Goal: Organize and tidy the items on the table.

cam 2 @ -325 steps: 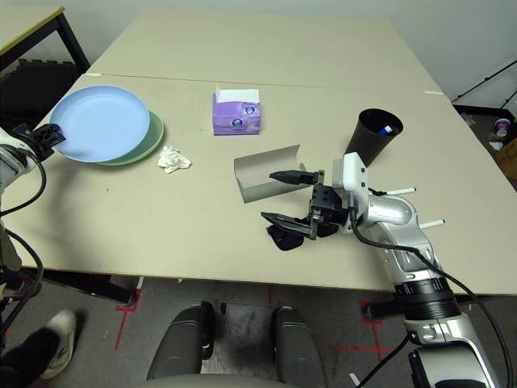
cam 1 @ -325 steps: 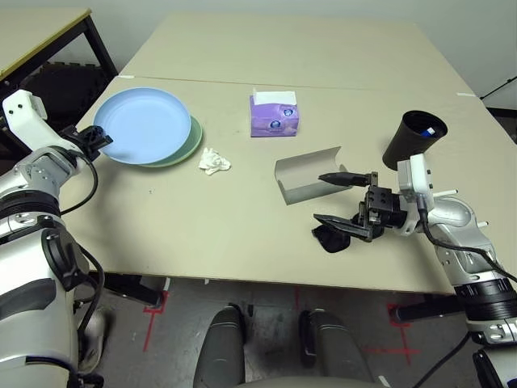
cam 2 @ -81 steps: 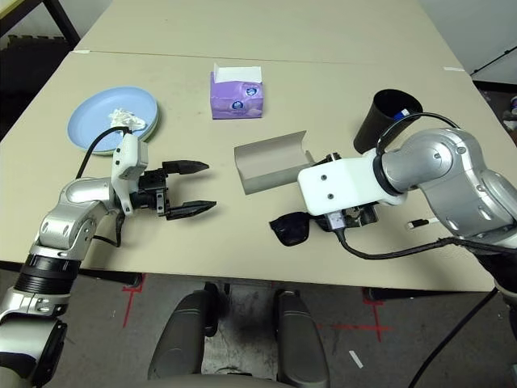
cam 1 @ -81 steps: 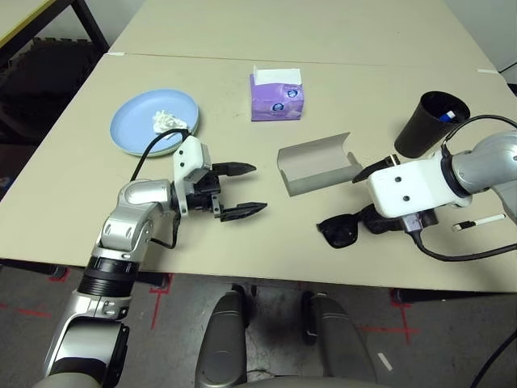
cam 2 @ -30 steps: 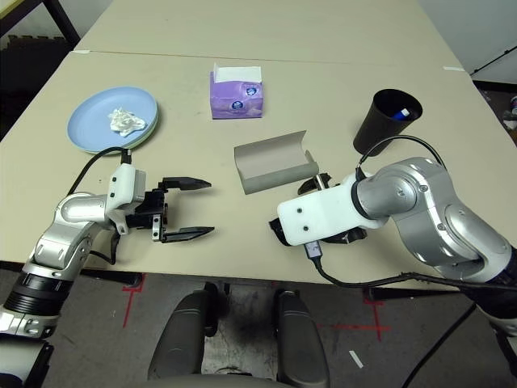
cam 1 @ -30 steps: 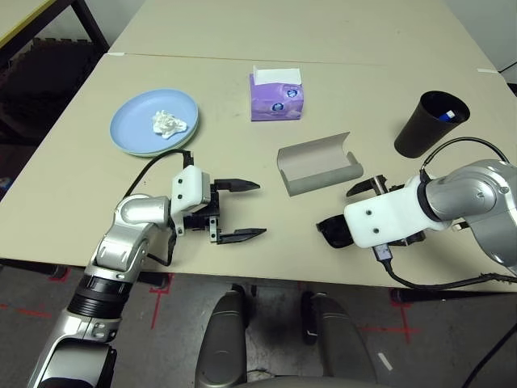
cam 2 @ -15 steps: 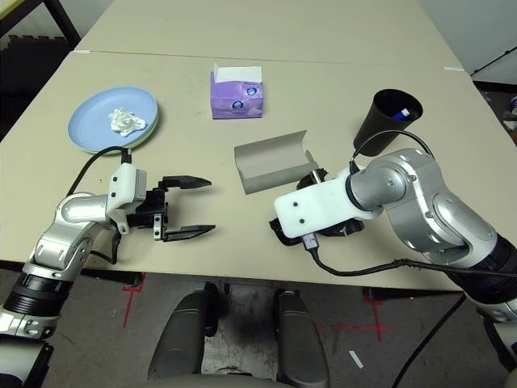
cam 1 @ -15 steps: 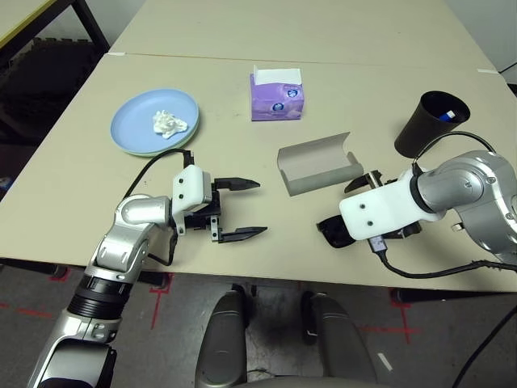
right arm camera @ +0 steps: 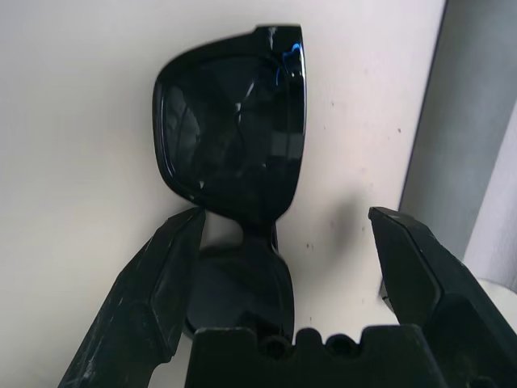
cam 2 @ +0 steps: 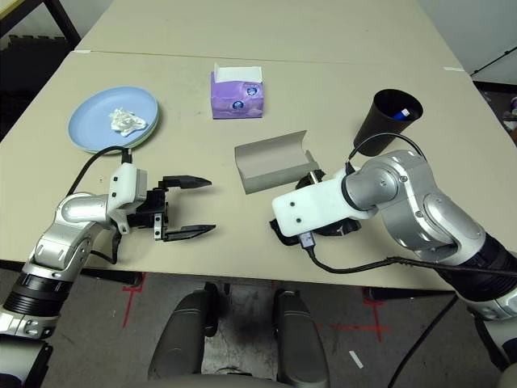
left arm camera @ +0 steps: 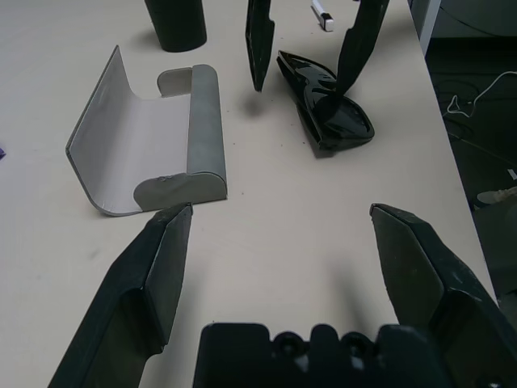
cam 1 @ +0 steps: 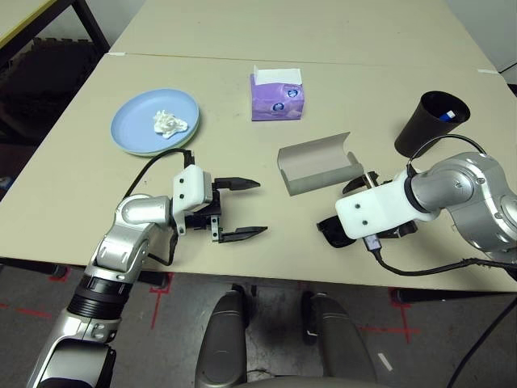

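My right gripper (right arm camera: 284, 271) pointed steeply down, fingers spread wide and straddling the folded black sunglasses (right arm camera: 234, 133) without pinching them. My left gripper (cam 1: 240, 208) hung level, fingers also apart, holding nothing. The open grey glasses case (cam 1: 317, 163) lay just beyond on the beige table (cam 1: 242, 153).

Layout, head view: plates (cam 1: 145, 137) stacked at far left of table (cam 1: 242, 178), tissue (cam 1: 170, 123) on top plate. Tissue box (cam 1: 277, 98) far centre. Glasses case (cam 1: 317, 168) lies open right of centre; sunglasses (left arm camera: 327, 109) just in front of it, to its right, w/ right gripper (right arm camera: 283, 242) directly over them, jaws either side. Cup (cam 1: 430, 123) at far right, behind right arm. Left gripper (cam 1: 242, 208) near front edge, left of case, well apart from it.
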You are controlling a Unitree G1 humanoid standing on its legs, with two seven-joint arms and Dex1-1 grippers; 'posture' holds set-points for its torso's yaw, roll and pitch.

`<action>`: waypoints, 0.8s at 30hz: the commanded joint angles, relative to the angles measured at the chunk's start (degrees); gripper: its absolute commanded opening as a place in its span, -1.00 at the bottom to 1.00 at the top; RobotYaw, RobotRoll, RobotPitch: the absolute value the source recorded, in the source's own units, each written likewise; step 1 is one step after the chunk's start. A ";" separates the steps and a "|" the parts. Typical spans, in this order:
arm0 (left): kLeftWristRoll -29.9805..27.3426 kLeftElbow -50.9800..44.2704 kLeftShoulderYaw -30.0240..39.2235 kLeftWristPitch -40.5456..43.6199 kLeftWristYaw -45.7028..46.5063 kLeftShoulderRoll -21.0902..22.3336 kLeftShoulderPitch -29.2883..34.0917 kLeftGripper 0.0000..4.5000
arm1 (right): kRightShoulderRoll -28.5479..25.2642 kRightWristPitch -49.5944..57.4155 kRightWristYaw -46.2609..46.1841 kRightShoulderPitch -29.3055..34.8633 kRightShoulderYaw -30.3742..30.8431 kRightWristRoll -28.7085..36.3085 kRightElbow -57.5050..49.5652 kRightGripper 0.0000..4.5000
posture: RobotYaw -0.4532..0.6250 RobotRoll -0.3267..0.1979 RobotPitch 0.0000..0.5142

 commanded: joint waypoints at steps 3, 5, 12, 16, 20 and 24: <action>0.87 -1.25 -0.88 0.41 -0.11 0.49 0.24 0.99 | 0.27 -1.01 -0.21 0.58 0.71 -0.76 0.91 1.00 | -0.10 0.25 -0.20; 0.90 -1.26 -0.90 0.42 -0.09 0.51 0.23 0.99 | 0.34 -1.48 -0.27 0.54 0.69 -0.90 1.26 1.00 | -0.10 0.25 -0.20; 0.98 -1.35 -0.89 0.49 -0.04 0.60 0.21 0.99 | 0.72 -2.75 -0.59 0.60 0.64 -1.53 2.43 1.00 | -0.10 0.25 -0.20; 1.04 -1.49 -0.93 0.58 0.05 0.61 0.21 0.99 | 0.92 -3.35 -0.79 0.59 0.69 -1.73 3.00 1.00 | -0.10 0.25 -0.20; 1.08 -1.64 -0.94 0.70 0.10 0.64 0.23 0.99 | 1.17 -3.90 -0.92 0.56 0.77 -1.91 3.56 1.00 | -0.10 0.25 -0.20; 1.12 -1.70 -0.92 0.79 0.13 0.65 0.19 0.99 | 1.47 -4.28 -0.99 0.48 0.82 -2.07 4.02 1.00 | -0.10 0.25 -0.20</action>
